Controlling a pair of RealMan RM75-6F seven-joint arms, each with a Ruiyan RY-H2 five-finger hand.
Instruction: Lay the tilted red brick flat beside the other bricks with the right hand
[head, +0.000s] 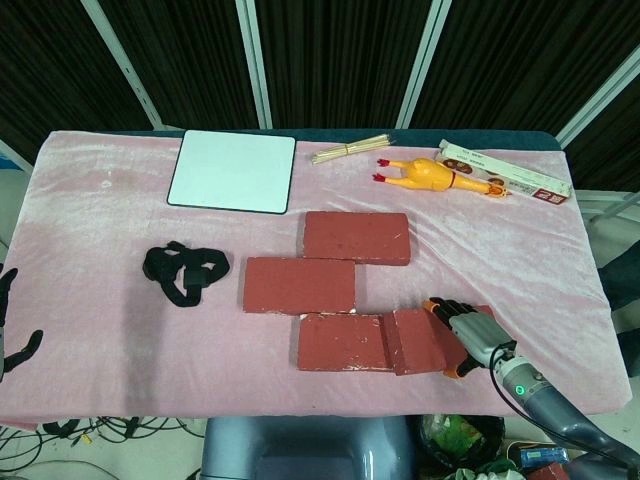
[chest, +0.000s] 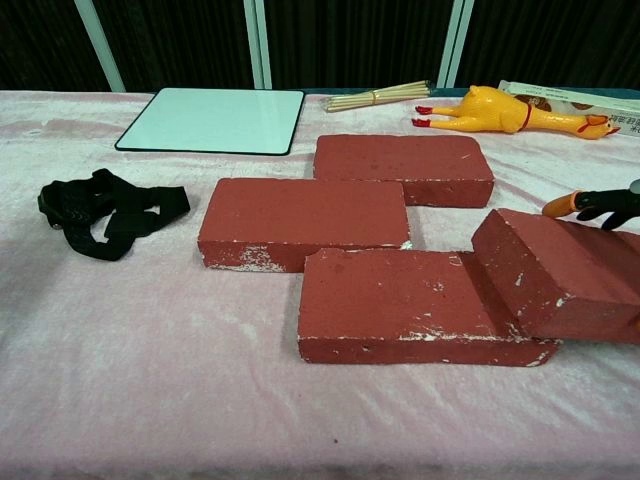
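Note:
The tilted red brick (head: 422, 340) (chest: 556, 274) leans with its left end on the nearest flat brick (head: 342, 343) (chest: 400, 306). My right hand (head: 468, 335) grips its right part, fingers over the far edge and thumb at the near edge. In the chest view only the fingertips (chest: 597, 203) of that hand show, at the right border. Two more flat bricks (head: 299, 285) (head: 357, 237) lie stepped behind. My left hand (head: 6, 318) hangs at the table's left edge, fingers apart, holding nothing.
A black strap (head: 184, 272) lies left of the bricks. At the back are a white board (head: 233, 171), a bundle of sticks (head: 350, 151), a rubber chicken (head: 430, 174) and a long box (head: 505, 171). Pink cloth (head: 540, 270) lies bare to the right of the bricks.

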